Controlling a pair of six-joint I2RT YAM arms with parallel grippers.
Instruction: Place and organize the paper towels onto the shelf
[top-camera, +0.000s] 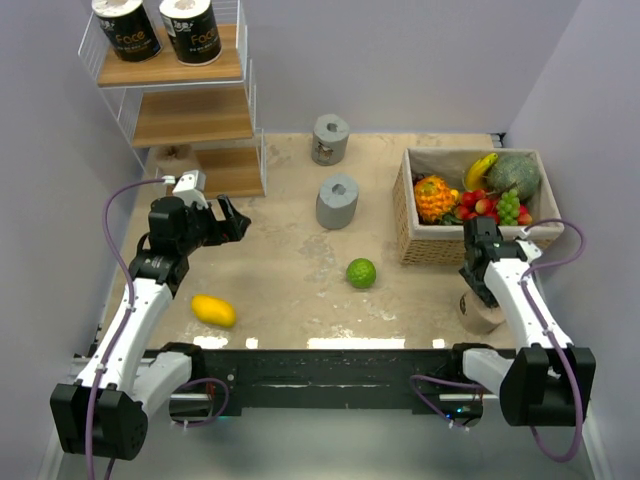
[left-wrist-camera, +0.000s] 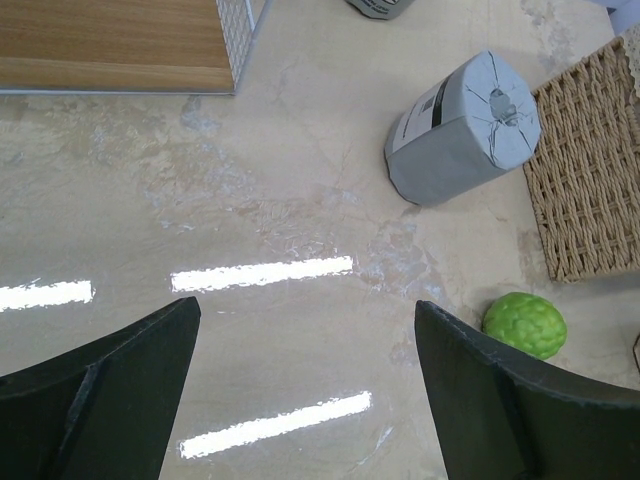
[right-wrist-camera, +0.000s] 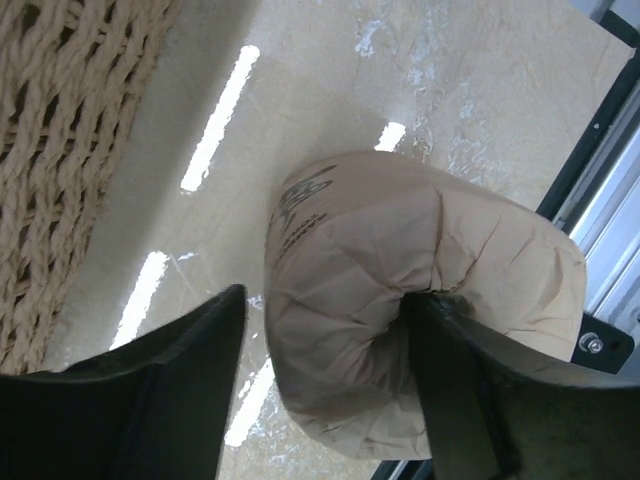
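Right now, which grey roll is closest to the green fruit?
The front grey roll, level with the basket; the back grey roll is farther back.

Pale lilac walls (top-camera: 400, 60) box in a beige, marbled tabletop (top-camera: 290, 270) — glossy (striped with bright glare).

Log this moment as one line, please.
left gripper: open, empty | right gripper: open, at tan roll | shelf top: two black rolls | table: two grey rolls
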